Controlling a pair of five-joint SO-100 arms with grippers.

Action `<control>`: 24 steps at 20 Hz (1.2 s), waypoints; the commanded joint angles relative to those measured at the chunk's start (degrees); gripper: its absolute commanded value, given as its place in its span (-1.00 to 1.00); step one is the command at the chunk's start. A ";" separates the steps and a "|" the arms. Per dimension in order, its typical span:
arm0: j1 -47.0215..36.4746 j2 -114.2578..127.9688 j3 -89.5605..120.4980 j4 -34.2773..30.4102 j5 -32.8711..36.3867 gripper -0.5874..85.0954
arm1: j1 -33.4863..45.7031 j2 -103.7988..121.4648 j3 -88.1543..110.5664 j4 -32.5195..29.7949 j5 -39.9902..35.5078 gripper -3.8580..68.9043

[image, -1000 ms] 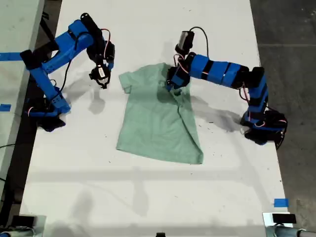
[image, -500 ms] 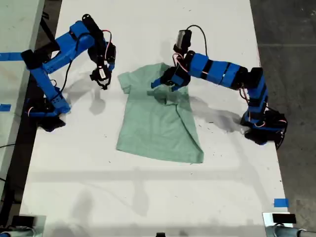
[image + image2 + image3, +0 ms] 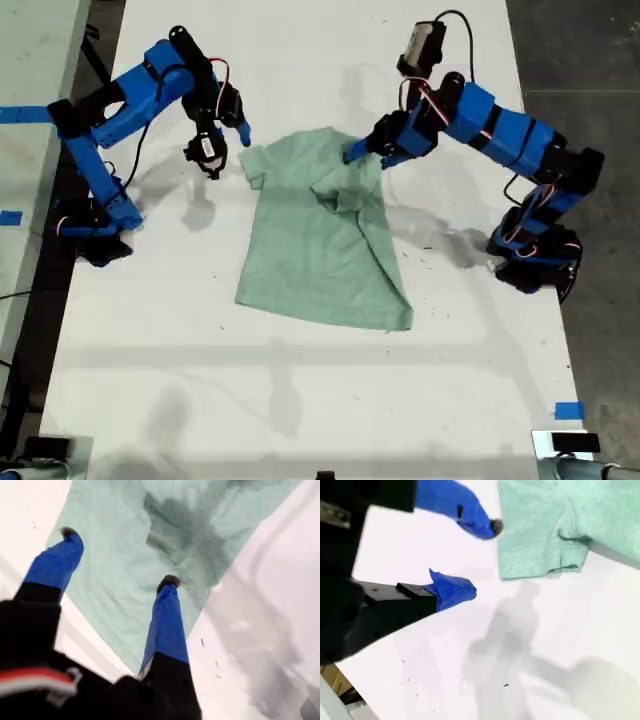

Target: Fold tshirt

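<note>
The pale mint-green tshirt (image 3: 320, 250) lies flat on the white table (image 3: 300, 400), with the sleeve on the exterior view's right folded inward over the chest. My first gripper (image 3: 365, 152) hovers open just above that folded shoulder; in its own view (image 3: 120, 556) both blue fingers stand apart over the tshirt (image 3: 210, 510), holding nothing. My second gripper (image 3: 225, 150) hangs open beside the other sleeve, on the exterior view's left. Its wrist view shows the gripper (image 3: 482, 560) over bare table, with the sleeve hem of the tshirt (image 3: 545, 525) just beyond its fingertips.
Both arm bases stand at the table's side edges in the exterior view. A blue tape mark (image 3: 568, 410) sits near the exterior view's lower right corner. Dark floor (image 3: 590, 60) runs along the exterior view's right.
My first gripper was low on the shirt's folded shoulder, then opened, let go and lifted back toward the exterior view's upper right. The fold stays in place. The second gripper barely moved.
</note>
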 commanded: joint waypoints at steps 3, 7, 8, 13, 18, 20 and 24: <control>1.23 -0.26 -4.13 -0.18 3.78 -0.22 | -0.35 7.56 4.22 -0.44 0.09 -0.21; 0.35 -2.02 -3.52 -2.29 4.92 -0.20 | -0.35 9.49 6.33 -1.41 0.09 -0.20; 0.18 -2.72 -2.37 -4.31 5.45 -0.20 | -0.53 9.67 6.68 -1.49 0.18 -0.20; -2.90 -13.97 -1.58 -12.48 8.00 -0.20 | -2.02 12.30 8.79 -1.67 1.23 -0.20; -7.38 -26.02 -2.29 -16.79 9.05 -0.22 | -3.52 18.28 13.54 -1.58 3.16 -0.20; -8.35 -29.36 -2.81 -17.49 9.32 -0.25 | -3.52 21.09 16.17 -1.58 3.96 -0.20; -7.21 -31.03 -4.57 -17.58 9.58 -0.98 | -2.37 23.82 18.90 -1.85 3.87 -0.20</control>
